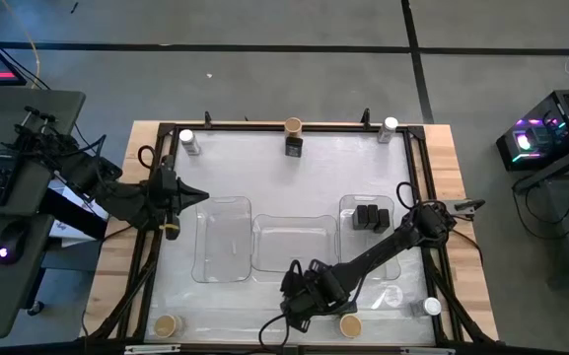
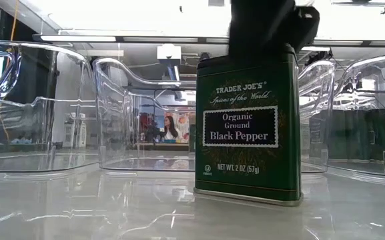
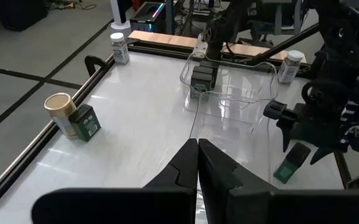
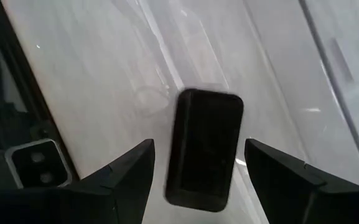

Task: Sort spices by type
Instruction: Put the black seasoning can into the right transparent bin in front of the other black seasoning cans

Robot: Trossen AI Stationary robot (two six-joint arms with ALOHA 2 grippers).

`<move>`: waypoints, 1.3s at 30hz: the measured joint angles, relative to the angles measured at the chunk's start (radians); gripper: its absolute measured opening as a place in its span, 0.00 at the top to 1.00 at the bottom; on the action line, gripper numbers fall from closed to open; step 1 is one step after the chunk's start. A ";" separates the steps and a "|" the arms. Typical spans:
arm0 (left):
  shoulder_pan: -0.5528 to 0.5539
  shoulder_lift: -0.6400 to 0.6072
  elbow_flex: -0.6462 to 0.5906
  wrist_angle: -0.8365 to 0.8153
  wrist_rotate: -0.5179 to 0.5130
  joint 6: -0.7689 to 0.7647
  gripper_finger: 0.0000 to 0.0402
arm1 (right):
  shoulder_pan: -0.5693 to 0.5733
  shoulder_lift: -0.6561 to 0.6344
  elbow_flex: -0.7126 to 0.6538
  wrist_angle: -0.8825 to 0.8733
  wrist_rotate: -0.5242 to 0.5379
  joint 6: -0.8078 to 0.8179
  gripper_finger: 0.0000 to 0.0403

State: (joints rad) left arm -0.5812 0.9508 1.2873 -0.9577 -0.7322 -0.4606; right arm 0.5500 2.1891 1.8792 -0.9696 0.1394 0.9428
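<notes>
A dark green black-pepper tin point(image 2: 249, 127) stands upright on its base on the table near the front edge. My right gripper point(image 4: 199, 148) hangs open above it, pointing down. Its two fingers stand on either side of the tin's black top point(image 4: 204, 146) with gaps, touching nothing. In the high view my right gripper point(image 1: 296, 299) hides the tin. My left gripper point(image 1: 193, 194) waits shut above the table's left side. Black boxes point(image 1: 366, 217) sit in the right-hand tray point(image 1: 388, 258). More spices stand along the far edge point(image 1: 293, 128) and at the near corners point(image 1: 169, 325).
Three clear trays lie side by side mid-table: left point(image 1: 222, 242), middle point(image 1: 289, 245) and right. A tan-topped jar point(image 1: 350, 323) stands close to my right gripper, and a white-lidded jar point(image 1: 430, 307) by the near right corner. White-lidded jars point(image 1: 187, 141) point(image 1: 391, 126) stand at the far corners. A black frame rail point(image 1: 146, 247) borders the table.
</notes>
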 joint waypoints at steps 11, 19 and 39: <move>0.000 0.000 0.000 -0.019 -0.003 0.000 1.00 | -0.001 0.000 -0.076 0.084 -0.041 -0.003 0.55; 0.000 0.000 0.000 -0.018 -0.018 -0.002 1.00 | -0.007 -0.004 -0.076 0.138 -0.096 -0.076 0.71; 0.000 0.001 0.000 -0.019 -0.049 -0.036 1.00 | 0.014 -0.480 -0.091 -0.556 0.155 0.477 0.71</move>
State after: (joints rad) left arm -0.5813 0.9517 1.2873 -0.9768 -0.7811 -0.4966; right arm 0.5645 1.7091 1.7882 -1.5260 0.2948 1.4199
